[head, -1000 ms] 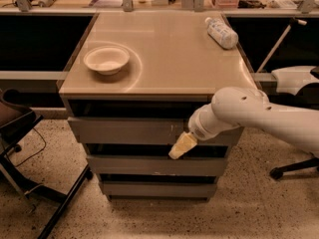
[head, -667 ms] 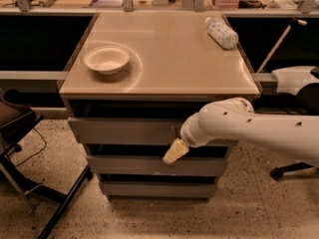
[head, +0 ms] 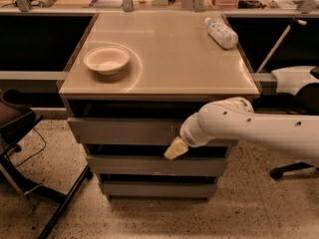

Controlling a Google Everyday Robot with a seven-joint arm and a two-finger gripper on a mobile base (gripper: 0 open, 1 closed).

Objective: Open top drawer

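Observation:
The top drawer (head: pixel 124 131) is a flat grey handleless front just under the beige cabinet top, the widest of three grey fronts. It stands slightly forward of the two below. My white arm reaches in from the right. My gripper (head: pixel 175 150), with cream-coloured fingers, sits at the lower edge of the top drawer front, right of its middle, over the dark gap above the second drawer (head: pixel 154 165).
A white bowl (head: pixel 106 59) and a lying plastic bottle (head: pixel 222 32) rest on the cabinet top (head: pixel 164 59). A dark chair frame (head: pixel 25 153) stands at the left on the speckled floor. A chair base (head: pixel 294 169) is at the right.
My arm and gripper have moved left along the lower edge of the top drawer front. The drawer itself looks unmoved.

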